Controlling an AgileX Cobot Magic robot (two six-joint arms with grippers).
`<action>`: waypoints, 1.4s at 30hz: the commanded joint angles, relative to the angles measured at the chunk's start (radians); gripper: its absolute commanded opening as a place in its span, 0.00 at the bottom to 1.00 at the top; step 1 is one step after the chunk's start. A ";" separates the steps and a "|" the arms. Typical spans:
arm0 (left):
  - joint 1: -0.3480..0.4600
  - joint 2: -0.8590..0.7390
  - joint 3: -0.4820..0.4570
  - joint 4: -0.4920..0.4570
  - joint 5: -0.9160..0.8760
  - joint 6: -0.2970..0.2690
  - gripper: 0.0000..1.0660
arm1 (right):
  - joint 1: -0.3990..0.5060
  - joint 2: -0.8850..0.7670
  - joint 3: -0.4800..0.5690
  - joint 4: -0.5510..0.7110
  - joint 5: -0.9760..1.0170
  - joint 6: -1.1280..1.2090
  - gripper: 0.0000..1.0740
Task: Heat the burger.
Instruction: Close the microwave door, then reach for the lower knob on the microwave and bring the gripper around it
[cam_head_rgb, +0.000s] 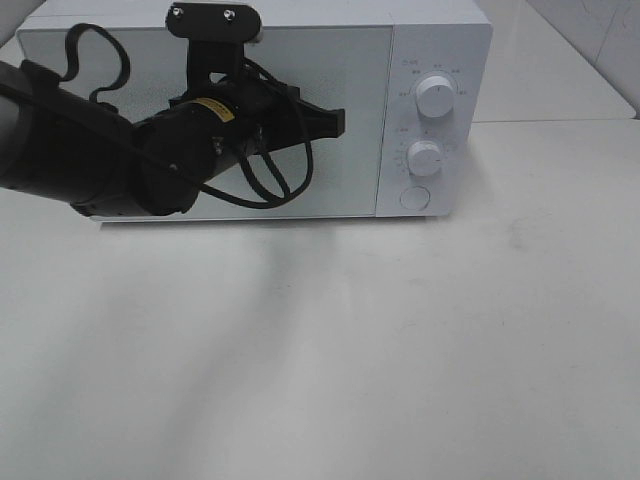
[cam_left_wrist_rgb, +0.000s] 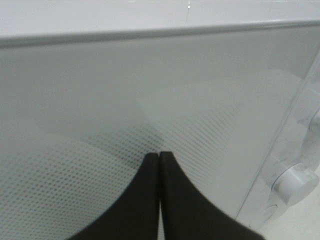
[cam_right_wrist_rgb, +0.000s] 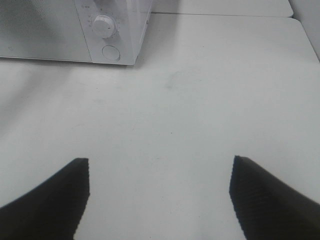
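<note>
The burger is out of view in every frame. A white microwave (cam_head_rgb: 330, 60) stands at the back of the table with its door (cam_head_rgb: 350, 170) closed. My left gripper (cam_head_rgb: 338, 121) is shut with nothing in it, its tip right at the door's dotted window. In the left wrist view the two black fingers (cam_left_wrist_rgb: 159, 155) press together against that window (cam_left_wrist_rgb: 75, 150). My right gripper (cam_right_wrist_rgb: 159, 165) is open and empty above the bare table, away from the microwave (cam_right_wrist_rgb: 70, 30).
Two round knobs (cam_head_rgb: 435, 95) (cam_head_rgb: 424, 157) and a round button (cam_head_rgb: 413, 197) sit on the microwave's right panel. The white table (cam_head_rgb: 400, 350) spreads out in front of it. A table edge (cam_right_wrist_rgb: 300, 30) shows at the far right.
</note>
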 joint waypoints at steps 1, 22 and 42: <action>0.026 0.017 -0.051 -0.086 -0.086 0.035 0.00 | -0.008 -0.029 0.001 0.004 -0.013 0.001 0.71; -0.020 -0.178 0.176 -0.090 0.193 0.037 0.10 | -0.008 -0.029 0.001 0.004 -0.013 0.001 0.71; -0.019 -0.306 0.221 0.009 0.937 0.033 0.94 | -0.008 -0.029 0.001 0.004 -0.013 0.001 0.71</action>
